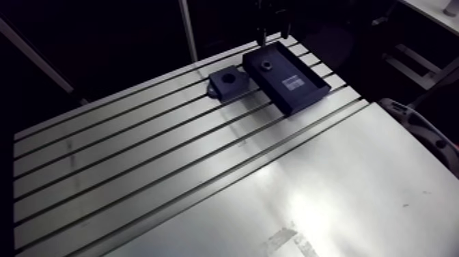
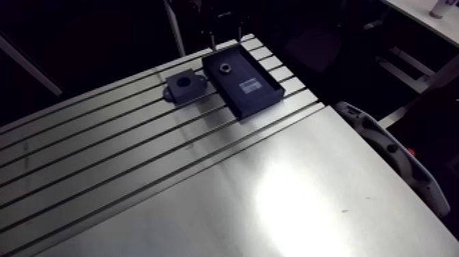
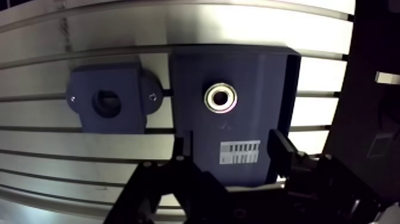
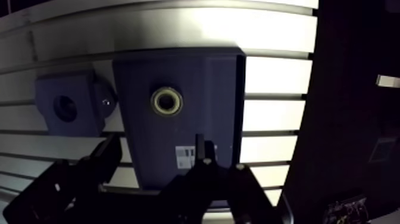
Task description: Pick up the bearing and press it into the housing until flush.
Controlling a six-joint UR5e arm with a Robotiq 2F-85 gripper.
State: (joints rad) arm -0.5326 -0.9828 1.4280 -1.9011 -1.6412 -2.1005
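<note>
In the arm view the slotted table (image 1: 171, 178) fills most of the frame, and the work sits in its upper middle. A dark, shallow tray (image 1: 309, 91) lies askew across the slots there, with the bearing (image 1: 266, 65) flat on its floor near the far end, towards the top of the frame. The dark housing (image 1: 227, 82) stands just beside the tray, on its left in the frame, bore facing up. The gripper (image 1: 272, 35) comes down from the top edge over the tray's far end, too small and dark here to read. In the wrist view its two fingers (image 3: 186, 149) are spread wide with nothing between them, so it is open and holds nothing. The bearing, a bright metal ring, lies ahead of the gripper, roughly in line with the gap between the fingers. A pale printed label (image 3: 240, 152) on the tray floor shows between the fingers. The housing sits off to one side of the tray, level with the bearing – a blocky body with a round bore and a small ear towards the tray.
</note>
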